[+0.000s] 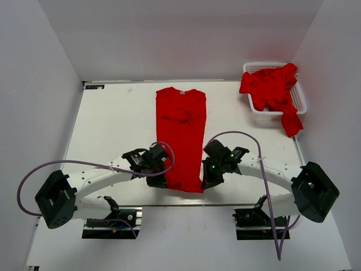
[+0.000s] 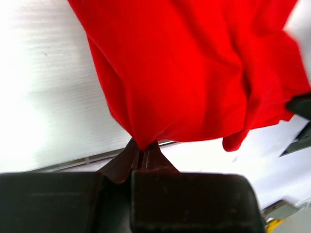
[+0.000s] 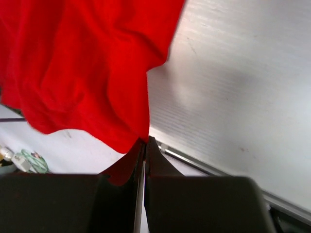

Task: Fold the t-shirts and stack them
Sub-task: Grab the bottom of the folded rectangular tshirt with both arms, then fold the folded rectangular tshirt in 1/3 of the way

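Centre: my left gripper point(image 2: 143, 149) and right gripper point(image 3: 146, 144) clamp a part-folded shirt point(image 1: 180, 132) by its hem (unfolded shirts point(image 1: 269, 87) upper right, none stacked).

Table point(image 1: 113, 124): one shirt point(image 1: 180, 138), centre, lying lengthways from the far edge toward the near edge. Left gripper point(image 1: 160, 179) at its near left corner; right gripper point(image 1: 206, 179) at its near right corner. Basket point(image 1: 300, 97), far right corner: heap of shirts point(image 1: 271, 84) inside, one hanging over the near rim.

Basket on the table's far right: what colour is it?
The basket is white lattice; best seen in the top external view.
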Controlling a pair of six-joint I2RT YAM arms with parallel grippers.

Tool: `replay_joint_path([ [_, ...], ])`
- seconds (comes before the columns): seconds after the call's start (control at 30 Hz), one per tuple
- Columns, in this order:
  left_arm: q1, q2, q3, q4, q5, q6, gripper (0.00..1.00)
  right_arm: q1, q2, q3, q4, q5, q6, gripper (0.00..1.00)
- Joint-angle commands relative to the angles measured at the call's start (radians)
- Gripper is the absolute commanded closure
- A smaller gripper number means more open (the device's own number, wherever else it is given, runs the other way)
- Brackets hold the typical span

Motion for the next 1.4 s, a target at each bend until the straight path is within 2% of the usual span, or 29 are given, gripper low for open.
replay_joint_path([
  [0.0, 0.023, 0.02, 0.098, -0.148, -0.089, -0.021, 1.0, -0.008, 0.046, 0.135, -0.148, 0.073, -0.045, 1.0],
  [0.07, 0.033, 0.063, 0.146, -0.232, -0.158, -0.067, 1.0, -0.014, 0.067, 0.174, -0.182, 0.155, -0.059, 1.0],
  [0.17, 0.06, 0.183, 0.237, -0.316, -0.187, -0.09, 1.0, -0.031, 0.194, 0.288, -0.225, 0.221, -0.092, 1.0],
  [0.3, 0.115, 0.246, 0.349, -0.283, -0.24, -0.076, 1.0, -0.058, 0.271, 0.452, -0.275, 0.274, -0.137, 1.0],
  [0.47, 0.194, 0.33, 0.529, -0.303, -0.327, -0.01, 1.0, -0.106, 0.335, 0.55, -0.279, 0.321, -0.186, 1.0],
  [0.63, 0.244, 0.447, 0.64, -0.281, -0.317, 0.111, 1.0, -0.166, 0.396, 0.662, -0.314, 0.341, -0.233, 1.0],
  [0.77, 0.289, 0.542, 0.749, -0.306, -0.305, 0.151, 1.0, -0.2, 0.458, 0.759, -0.337, 0.357, -0.295, 1.0],
  [1.03, 0.355, 0.617, 0.844, -0.214, -0.258, 0.246, 1.0, -0.269, 0.552, 0.883, -0.337, 0.334, -0.321, 1.0],
  [1.07, 0.365, 0.617, 0.844, -0.18, -0.236, 0.327, 1.0, -0.272, 0.557, 0.889, -0.335, 0.324, -0.324, 1.0],
  [1.17, 0.365, 0.665, 0.881, -0.143, -0.213, 0.411, 1.0, -0.287, 0.586, 0.923, -0.325, 0.301, -0.33, 1.0],
  [1.37, 0.365, 0.665, 0.881, -0.079, -0.247, 0.462, 1.0, -0.316, 0.632, 0.969, -0.319, 0.289, -0.355, 1.0],
])
